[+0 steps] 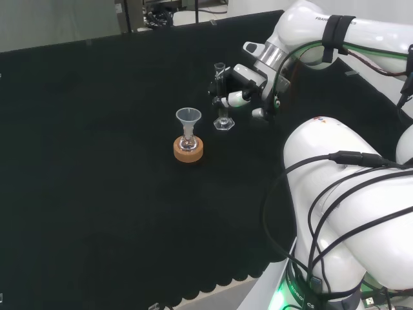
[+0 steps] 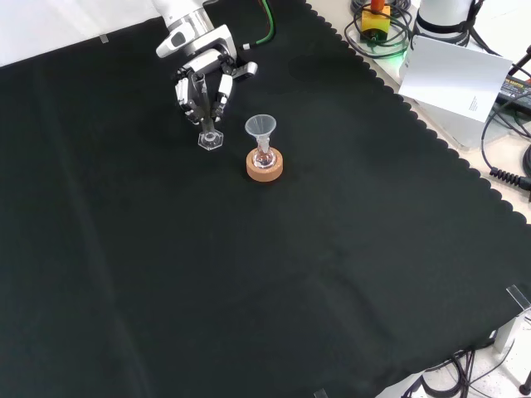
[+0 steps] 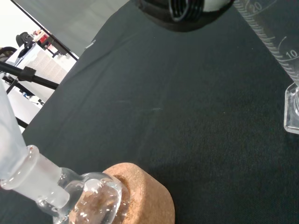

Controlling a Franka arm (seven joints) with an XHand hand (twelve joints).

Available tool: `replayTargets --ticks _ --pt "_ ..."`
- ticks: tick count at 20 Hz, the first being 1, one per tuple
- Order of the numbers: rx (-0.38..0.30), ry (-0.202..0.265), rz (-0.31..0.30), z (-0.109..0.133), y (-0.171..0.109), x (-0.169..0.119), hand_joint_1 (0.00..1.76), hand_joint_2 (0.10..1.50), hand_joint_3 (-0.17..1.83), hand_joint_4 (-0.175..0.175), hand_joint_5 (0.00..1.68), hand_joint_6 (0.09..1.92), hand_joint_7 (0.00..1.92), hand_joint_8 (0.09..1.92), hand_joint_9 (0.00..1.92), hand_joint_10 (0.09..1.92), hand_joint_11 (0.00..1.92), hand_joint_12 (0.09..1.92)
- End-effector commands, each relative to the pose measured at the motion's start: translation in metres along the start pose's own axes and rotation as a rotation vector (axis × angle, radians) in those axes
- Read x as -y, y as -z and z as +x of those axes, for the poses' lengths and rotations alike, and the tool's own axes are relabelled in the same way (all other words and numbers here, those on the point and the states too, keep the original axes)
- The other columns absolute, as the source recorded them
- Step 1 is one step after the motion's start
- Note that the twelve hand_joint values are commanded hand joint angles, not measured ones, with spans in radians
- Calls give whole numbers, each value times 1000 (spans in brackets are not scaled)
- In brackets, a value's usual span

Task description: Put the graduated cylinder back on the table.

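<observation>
Glass graduated cylinder [image 1: 221,97] is just above the tabletop [image 1: 97,161], pinched by the robot hand [image 1: 240,87]; lowering and releasing should follow.

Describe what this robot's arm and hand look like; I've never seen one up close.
The arm is made of big, rounded, glossy white links, with black cables looped along them and a black strap round the upper link, where green and red wires also run. A green light glows at its base. The hand is black and white, with slim black fingers and white casings.
</observation>
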State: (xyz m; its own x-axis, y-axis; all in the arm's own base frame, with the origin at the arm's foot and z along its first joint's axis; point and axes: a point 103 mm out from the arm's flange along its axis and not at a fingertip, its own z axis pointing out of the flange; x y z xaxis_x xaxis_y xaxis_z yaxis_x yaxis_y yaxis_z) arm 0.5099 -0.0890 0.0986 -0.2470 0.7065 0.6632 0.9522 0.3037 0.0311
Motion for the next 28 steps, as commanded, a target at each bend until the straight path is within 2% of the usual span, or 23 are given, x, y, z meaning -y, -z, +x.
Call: replayTargets --ticks 1,4,6,7,10,11,13,14,17,19,23,28 --pt "6 -3 0 -1 2 0 1500 1063 4 -175 1016 839 875 1109 1132 908 1126 743" --pt "2 -5 10 -3 4 0 1496 1078 4 -163 954 862 834 1173 1107 935 1071 805" --pt "-5 -9 13 -4 5 0 1413 1098 4 -109 879 1083 863 1132 1140 861 1061 843" --pt "-8 -12 15 -5 5 0 1390 1102 3 -94 860 1142 871 1122 1153 833 1061 856" --pt "-21 -16 20 -7 6 1 1369 1107 2 -80 840 1195 875 1118 1169 801 1062 869" --pt "-24 -17 20 -7 7 2 1309 1123 4 -42 850 1195 901 1101 1152 720 1060 875" --pt "-21 -16 25 -7 8 2 1194 1153 6 -124 864 1175 938 862 1144 552 1061 884" --pt "-18 -14 27 -7 9 2 1167 1160 5 -149 865 1170 949 767 1149 482 1070 888" --pt "-6 -12 36 -6 10 2 1213 1150 -124 -132 834 855 947 613 1182 296 1079 895" --pt "-2 -12 37 -6 11 3 1213 1144 -163 -118 840 756 938 584 1197 235 1055 914" --pt "11 -14 47 -5 13 3 1203 1129 -175 -104 837 709 925 566 1204 190 1015 944" --pt "-14 -29 56 -8 14 3 1169 1123 -175 -97 820 687 885 559 1187 158 944 992"
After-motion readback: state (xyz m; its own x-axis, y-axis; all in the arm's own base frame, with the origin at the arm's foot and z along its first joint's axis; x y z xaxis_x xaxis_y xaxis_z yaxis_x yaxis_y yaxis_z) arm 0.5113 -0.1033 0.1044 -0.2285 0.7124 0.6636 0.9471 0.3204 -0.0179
